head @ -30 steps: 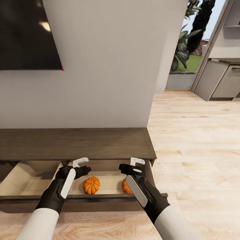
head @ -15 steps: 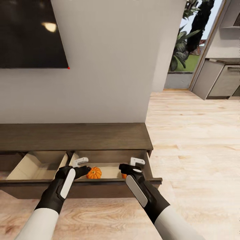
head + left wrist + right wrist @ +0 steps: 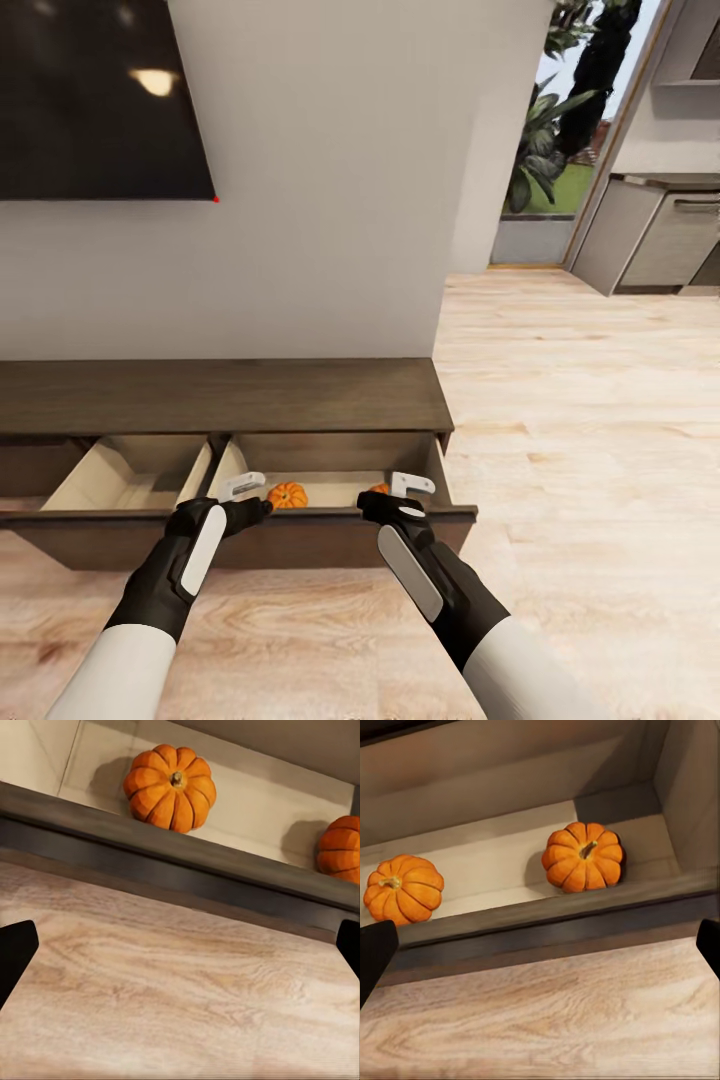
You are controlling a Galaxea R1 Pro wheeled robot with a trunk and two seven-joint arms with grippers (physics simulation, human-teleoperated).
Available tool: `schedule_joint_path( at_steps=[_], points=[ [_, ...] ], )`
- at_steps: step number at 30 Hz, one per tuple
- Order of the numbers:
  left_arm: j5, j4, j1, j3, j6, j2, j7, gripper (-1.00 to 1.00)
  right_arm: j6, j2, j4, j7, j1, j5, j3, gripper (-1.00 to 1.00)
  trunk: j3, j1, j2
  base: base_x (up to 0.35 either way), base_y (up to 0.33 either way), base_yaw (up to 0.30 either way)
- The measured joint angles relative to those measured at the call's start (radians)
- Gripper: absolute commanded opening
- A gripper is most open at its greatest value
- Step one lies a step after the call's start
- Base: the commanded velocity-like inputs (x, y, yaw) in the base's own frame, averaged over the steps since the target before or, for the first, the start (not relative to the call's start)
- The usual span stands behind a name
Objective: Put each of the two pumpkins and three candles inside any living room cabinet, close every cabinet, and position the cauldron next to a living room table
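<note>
Pumpkins: one [image 3: 287, 495] mid-drawer, one [image 3: 379, 489] near the right wall of the open cabinet [image 3: 220, 395] drawer.
Left gripper [image 3: 246, 492]: fingers spread, empty, outside the drawer front.
Right gripper [image 3: 408, 490]: fingers spread, empty, outside the drawer front.

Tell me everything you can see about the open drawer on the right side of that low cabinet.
The right-hand drawer of the dark-brown wooden cabinet stands pulled out. Its flat front has no handle and its inside is pale wood. Two orange ribbed pumpkins rest apart on its floor, one toward the left, the other near the right wall. A second open drawer adjoins it. Neither gripper touches it.
</note>
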Motion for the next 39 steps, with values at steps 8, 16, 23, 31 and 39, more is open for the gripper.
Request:
schedule_joint_path(
  at_steps=[8,16,23,31,39],
  points=[
    [0.0,-0.001,0.0,0.0,0.0,0.0,0.0,1.0,-0.001,0.0,0.0,0.0,0.0,0.0,0.0,1.0,0.0,0.0,0.0,-0.046,0.0,0.0],
    [-0.001,-0.001,0.0,0.0,0.0,0.0,0.0,1.0,-0.001,0.0,0.0,0.0,0.0,0.0,0.0,1.0,0.0,0.0,0.0,-0.226,0.0,0.0],
    [-0.001,-0.004,0.0,0.0,0.0,0.0,0.0,1.0,-0.001,0.0,0.0,0.0,0.0,0.0,0.0,1.0,-0.019,0.023,-0.042,-0.058,0.0,0.0],
    [-0.002,-0.013,0.0,0.0,-0.002,0.001,0.0,1.0,-0.001,0.0,0.0,0.0,0.0,0.0,0.0,1.0,-0.044,0.053,-0.098,-0.001,0.0,0.0],
    [-0.001,-0.015,0.0,-0.001,-0.002,0.0,0.0,1.0,-0.001,0.0,0.002,0.0,0.0,0.0,0.0,1.0,-0.069,0.085,-0.154,-0.134,0.0,0.0]
  ],
)
